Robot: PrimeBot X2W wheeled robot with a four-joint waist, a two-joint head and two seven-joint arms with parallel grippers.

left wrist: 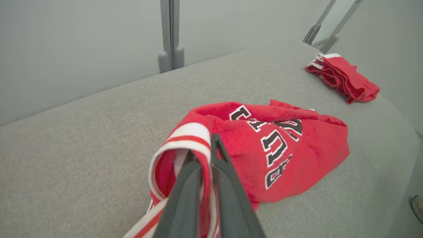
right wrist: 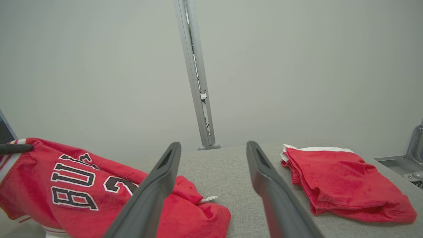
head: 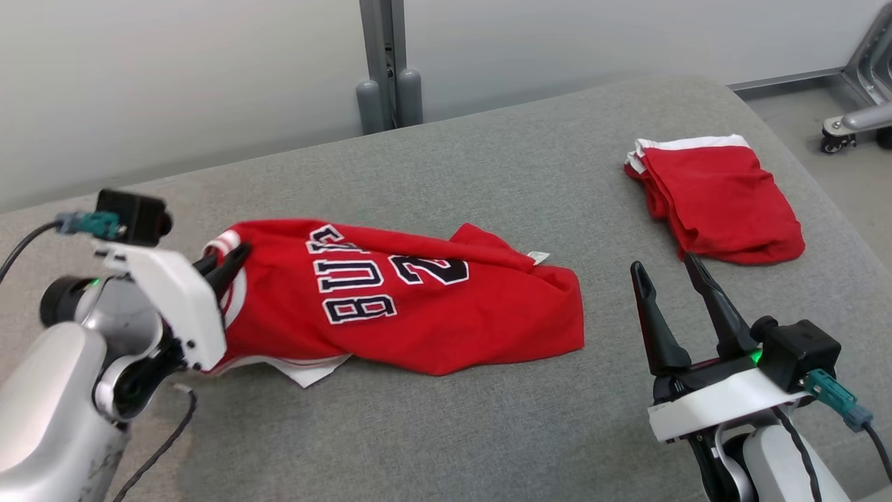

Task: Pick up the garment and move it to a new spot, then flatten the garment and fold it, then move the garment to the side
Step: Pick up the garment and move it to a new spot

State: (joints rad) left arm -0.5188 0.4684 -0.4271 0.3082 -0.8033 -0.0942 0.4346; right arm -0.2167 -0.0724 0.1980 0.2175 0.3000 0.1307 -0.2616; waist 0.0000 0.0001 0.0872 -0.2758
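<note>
Left tool [head: 228, 262]: closed, gripping the white-and-red striped edge [left wrist: 191, 132] of the red jersey [head: 404, 314], with the cloth pinched between both fingers. From that grip the jersey spreads ahead of the tool, crumpled, lettered side up, resting on the grey fabric-covered counter [head: 488, 432]. Right tool [head: 662, 261]: fingers spread wide, nothing between them, touching no cloth. The jersey's loose end lies to the left of this tool, near but apart. A folded red garment [head: 725, 202] lies ahead and to its right, well apart from the jersey.
</note>
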